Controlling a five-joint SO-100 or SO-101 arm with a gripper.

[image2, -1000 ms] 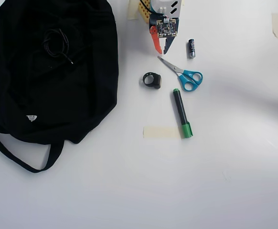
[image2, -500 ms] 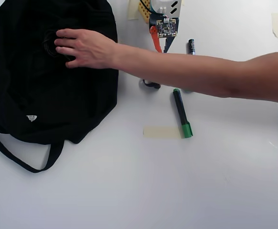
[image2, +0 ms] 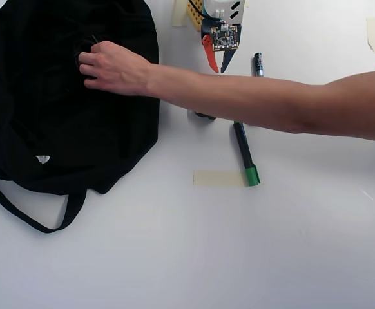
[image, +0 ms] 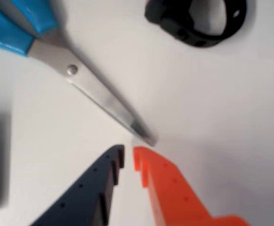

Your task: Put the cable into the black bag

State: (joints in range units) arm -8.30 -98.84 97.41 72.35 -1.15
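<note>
While a person's hand (image2: 113,66) grabs the cable (image2: 84,51) on the bag (image2: 58,135), the gripper (image: 128,157) waits.
Its jaws are nearly together, holding nothing, just by the scissors (image: 76,75) tip; a ring (image: 196,21) lies near.

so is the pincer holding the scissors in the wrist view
No, the pincer is nearly shut on nothing, and the scissors lie on the table with their blade tip just beyond its fingertips.

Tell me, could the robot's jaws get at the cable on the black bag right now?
Probably not. A person's hand lies closed over the cable on the black bag, and the forearm crosses in front of the gripper, whose jaws are nearly shut above the scissors.
</note>
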